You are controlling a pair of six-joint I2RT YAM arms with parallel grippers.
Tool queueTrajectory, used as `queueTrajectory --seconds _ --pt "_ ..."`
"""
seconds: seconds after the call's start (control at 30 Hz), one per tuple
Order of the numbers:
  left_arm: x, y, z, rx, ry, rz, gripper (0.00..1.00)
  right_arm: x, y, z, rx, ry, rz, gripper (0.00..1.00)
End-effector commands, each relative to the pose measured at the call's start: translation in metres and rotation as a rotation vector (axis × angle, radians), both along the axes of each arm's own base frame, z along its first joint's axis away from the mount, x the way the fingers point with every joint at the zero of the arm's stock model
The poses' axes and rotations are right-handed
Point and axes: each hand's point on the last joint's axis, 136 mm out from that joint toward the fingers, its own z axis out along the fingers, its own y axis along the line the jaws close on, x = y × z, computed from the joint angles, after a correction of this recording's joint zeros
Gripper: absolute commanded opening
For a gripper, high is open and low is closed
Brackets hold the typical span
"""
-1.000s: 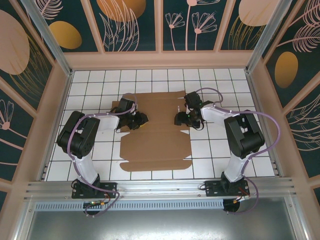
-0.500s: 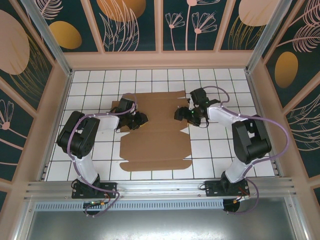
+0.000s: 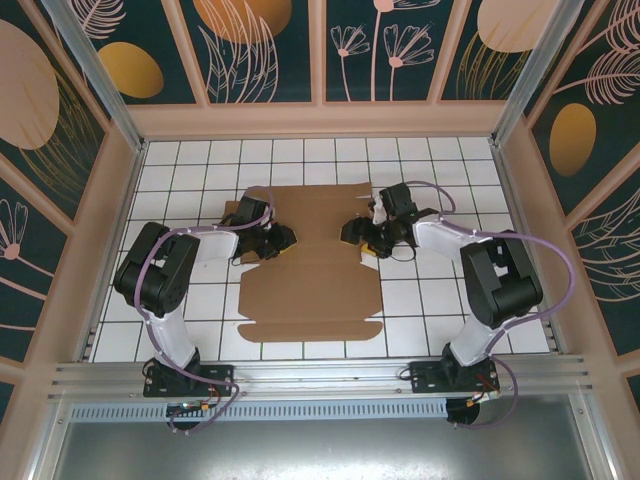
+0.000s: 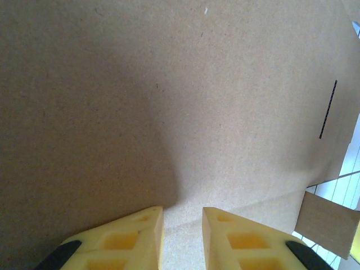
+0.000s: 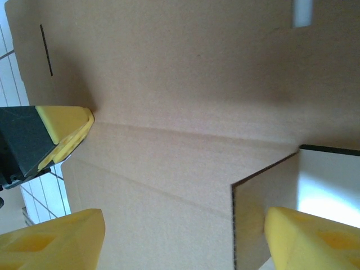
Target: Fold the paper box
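Lies low with left gripper (image 4: 183,219) on the paper box (image 3: 310,290), fingers (image 4: 124,242) narrowly parted, cardboard spreading ahead, any hold impossible to tell; spreads right gripper (image 5: 185,225) wide, clamping nothing, cardboard's cut edge between its tips

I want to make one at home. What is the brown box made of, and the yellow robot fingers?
The box: plain brown cardboard, matte; tiny fibres, fold creases and a cut slot show. The yellow fingers: likely hard plastic, smooth, with moulded hollows; could be rubbery, hard to tell.
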Motion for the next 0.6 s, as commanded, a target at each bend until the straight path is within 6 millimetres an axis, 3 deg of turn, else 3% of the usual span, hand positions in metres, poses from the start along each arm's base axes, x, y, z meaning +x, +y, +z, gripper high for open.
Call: queueTrajectory --seconds 0.0,0.13,0.27,0.43,0.57 --pt "-0.03 0.013 -0.043 0.096 0.135 -0.007 0.26 -0.004 0.017 -0.011 0.022 0.031 0.036 0.76" --pt "-0.03 0.013 -0.042 0.096 0.132 -0.009 0.26 0.002 0.004 -0.016 -0.059 0.014 0.026 0.75" --pt "-0.026 0.013 -0.034 0.108 0.112 -0.014 0.26 0.019 -0.023 0.007 -0.12 -0.064 -0.019 0.75" --pt "-0.003 0.01 0.005 0.123 0.012 -0.027 0.28 0.047 -0.065 0.034 -0.179 -0.167 -0.098 0.76" --pt "0.017 -0.005 0.042 0.077 -0.067 -0.056 0.32 0.071 -0.078 0.039 -0.148 -0.211 -0.106 0.75"
